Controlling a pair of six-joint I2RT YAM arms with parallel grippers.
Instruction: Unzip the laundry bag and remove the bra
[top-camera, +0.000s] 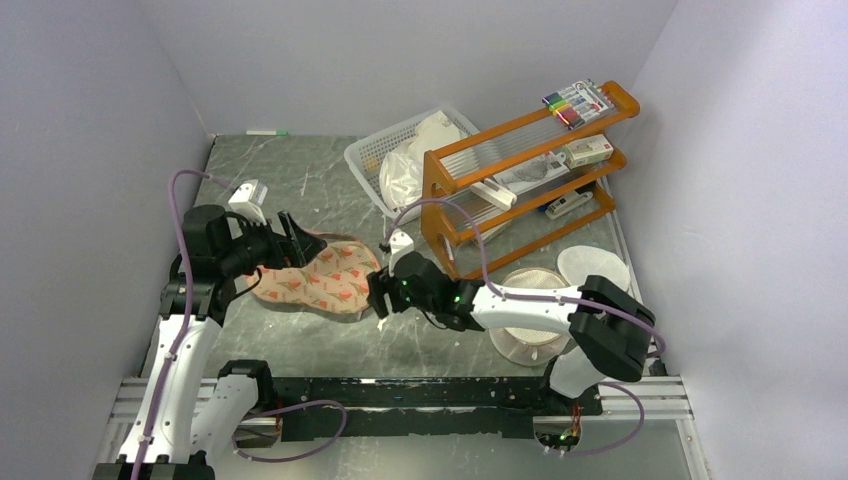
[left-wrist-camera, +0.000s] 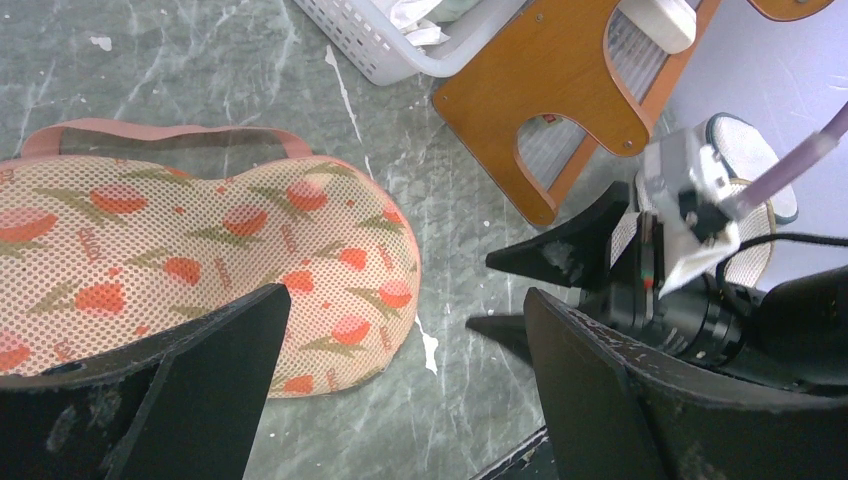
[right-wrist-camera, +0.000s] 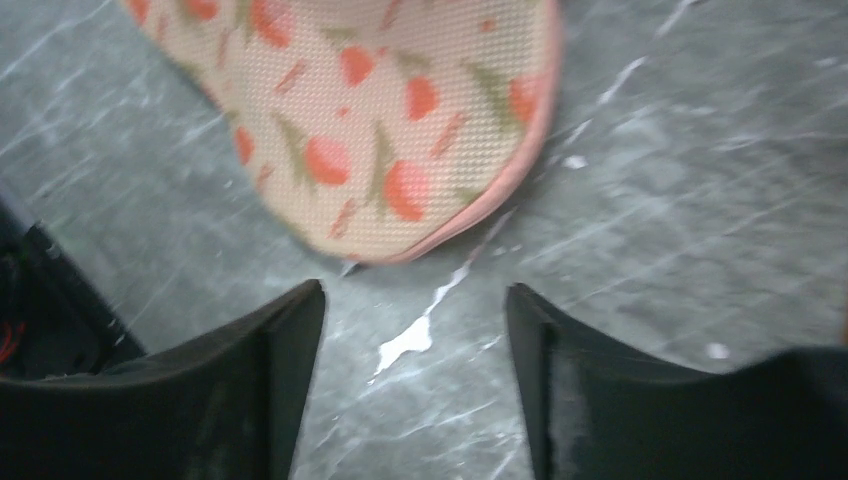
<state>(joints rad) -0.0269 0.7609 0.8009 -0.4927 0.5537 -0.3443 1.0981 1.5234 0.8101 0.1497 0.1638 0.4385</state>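
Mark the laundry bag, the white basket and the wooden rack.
laundry bag (left-wrist-camera: 200, 260), left wrist view, middle of its flower-printed top.
white basket (top-camera: 372, 182), top external view, its left wall.
wooden rack (top-camera: 432, 175), top external view, its left side panel.

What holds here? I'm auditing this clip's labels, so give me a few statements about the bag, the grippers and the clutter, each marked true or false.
1. The laundry bag lies flat on the table. True.
2. The right gripper is shut on the bag. False: it is open and empty, just short of the bag's pink rim.
3. The left gripper is open over the bag. True.
4. The bra lies out on the table. False: no bra is in view.
5. A white basket sits beside a wooden rack. True.
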